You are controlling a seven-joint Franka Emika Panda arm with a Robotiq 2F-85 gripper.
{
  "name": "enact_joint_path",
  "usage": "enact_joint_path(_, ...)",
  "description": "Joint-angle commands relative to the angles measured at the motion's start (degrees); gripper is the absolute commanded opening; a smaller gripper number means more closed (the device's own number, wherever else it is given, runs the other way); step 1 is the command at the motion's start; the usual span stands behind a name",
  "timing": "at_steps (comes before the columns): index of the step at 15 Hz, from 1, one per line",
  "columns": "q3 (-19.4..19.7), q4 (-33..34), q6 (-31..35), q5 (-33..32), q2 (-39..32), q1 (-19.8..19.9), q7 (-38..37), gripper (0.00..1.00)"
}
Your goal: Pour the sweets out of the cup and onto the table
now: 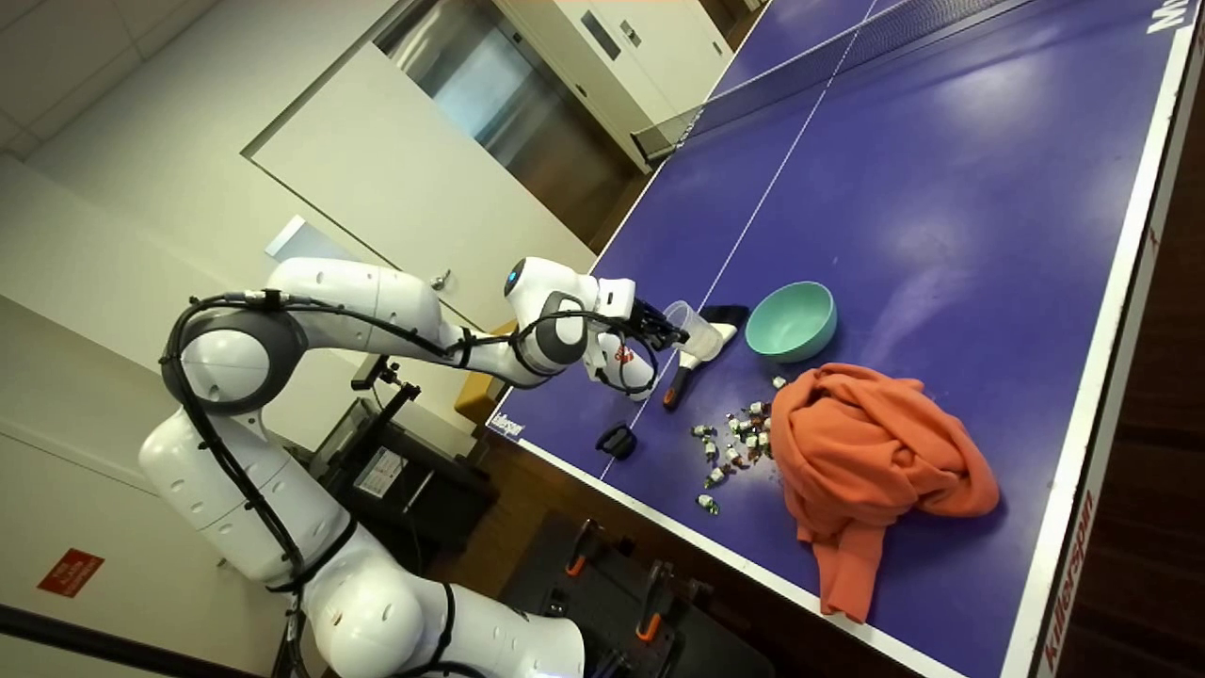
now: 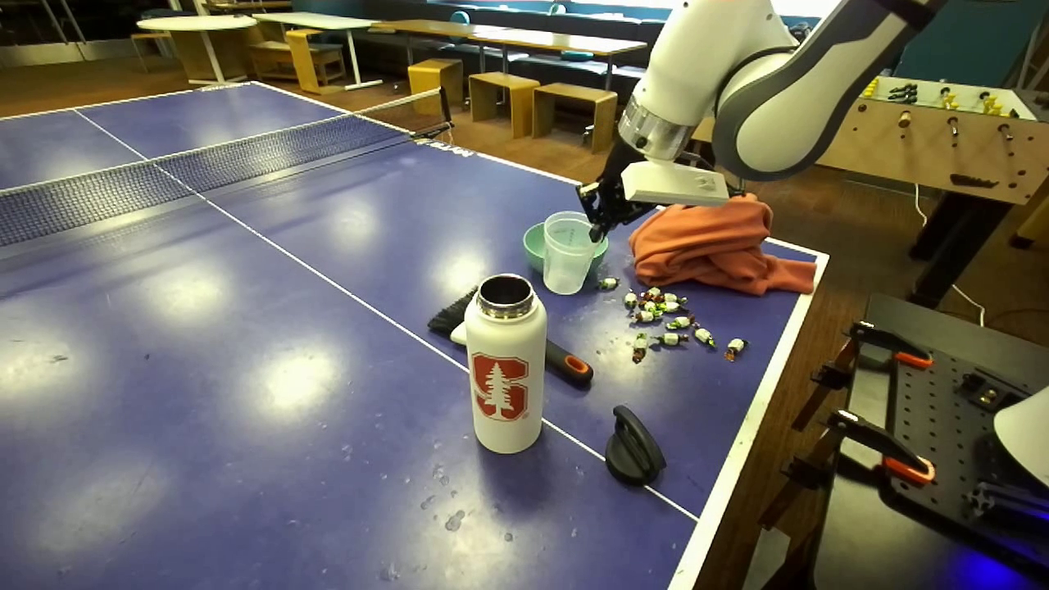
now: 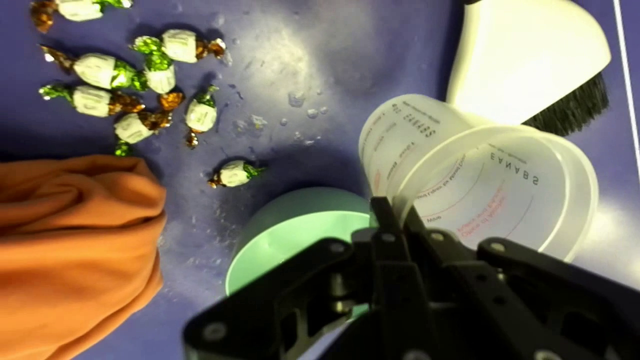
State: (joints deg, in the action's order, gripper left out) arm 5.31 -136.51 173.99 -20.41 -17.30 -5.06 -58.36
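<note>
The claw (image 3: 396,207) is squeezed nearly together, with only the thin side of the plastic cup (image 2: 567,256) between its tips. It has the cup by the rim. One finger looks to be inside the mouth and one outside. I see no sweets in the part of the cup that shows.

The wrapped sweets (image 2: 679,323) lie loose on the table-tennis table (image 1: 941,235). They are near the end edge by the robot's base (image 1: 508,621), toward the corner where the orange sweater (image 1: 875,461) lies. The cup is farther in from that edge than the sweets. In the wrist view it shows between the green bowl (image 1: 793,322) and the hand brush (image 3: 525,60).

I think the pouring is done, and the next thing may be to put the cup down. What matters most is this: the cup is right below the claw's tips, mouth up, bottom toward the table. Its long way runs almost straight up and down in an exterior view. So a straight move down should land it on its bottom, as long as the brush and bowl are not under it. The bottom is not touching the table. The claw pinches just one side, so the cup could swing or tip if it bumps something.
</note>
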Motion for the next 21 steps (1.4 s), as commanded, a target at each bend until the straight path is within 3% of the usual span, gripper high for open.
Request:
enact_joint_path(1, 0.4, -0.3, -3.9, -1.1, 0.3, -0.4, 0.6, 0.01)
enact_joint_path(3, -1.7, -0.3, -3.5, 0.2, -0.7, 1.2, 2.1, 0.01)
enact_joint_path(7, -1.5, 0.1, -3.2, -0.3, -2.9, 0.9, 1.8, 0.01)
enact_joint_path(9, -3.3, -0.3, -2.2, 0.8, -3.5, 2.5, 3.2, 0.01)
enact_joint_path(10, -1.6, -0.7, -1.2, 6.2, -3.8, 0.0, 7.6, 0.01)
enact_joint_path(13, -3.3, -0.7, -0.4, 13.8, -4.2, 0.9, 14.5, 0.01)
enact_joint_path(14, -3.5, -0.6, -0.9, 16.0, -4.1, 0.7, 16.6, 0.3)
enact_joint_path(15, -3.4, -0.5, -1.3, 17.9, -3.9, 0.4, 18.2, 0.31)
enact_joint_path(21, -0.6, -2.5, -5.0, 23.2, 2.4, -3.5, 22.4, 0.75)
